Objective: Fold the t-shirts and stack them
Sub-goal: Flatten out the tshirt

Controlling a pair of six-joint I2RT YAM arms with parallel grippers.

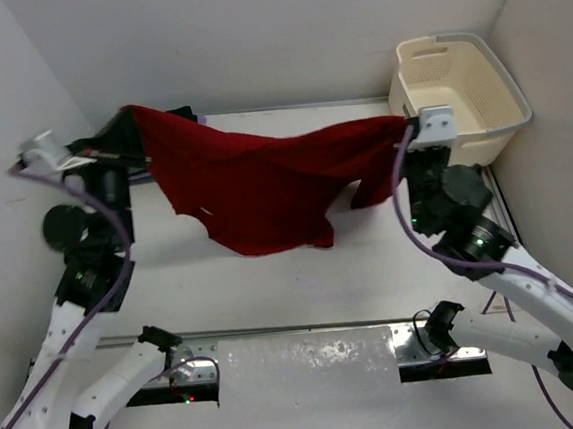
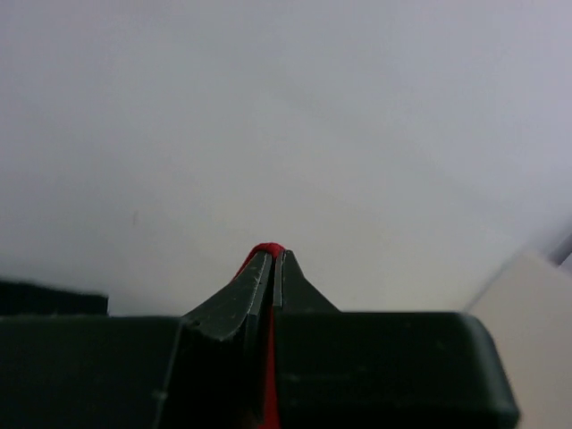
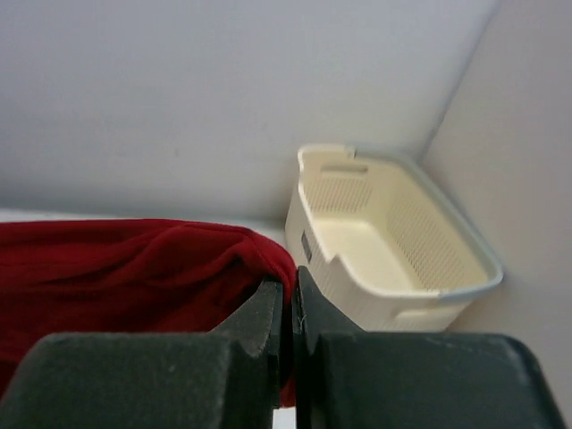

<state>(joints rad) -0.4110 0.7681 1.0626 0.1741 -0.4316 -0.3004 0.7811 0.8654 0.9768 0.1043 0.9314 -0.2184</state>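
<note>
The red t-shirt (image 1: 254,192) is held stretched above the worktop (image 1: 303,293), with the left end effector (image 2: 272,261) and the right end effector (image 3: 288,288) each pinched on an edge. Spreading seems in hand. Next, the cloth likely needs to be laid flat for folding.

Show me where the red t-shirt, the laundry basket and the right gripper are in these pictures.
red t-shirt (image 1: 254,187): top external view, middle of the spread cloth.
laundry basket (image 1: 456,84): top external view, bare inside wall.
right gripper (image 3: 288,284): right wrist view, between its shut fingertips.
</note>
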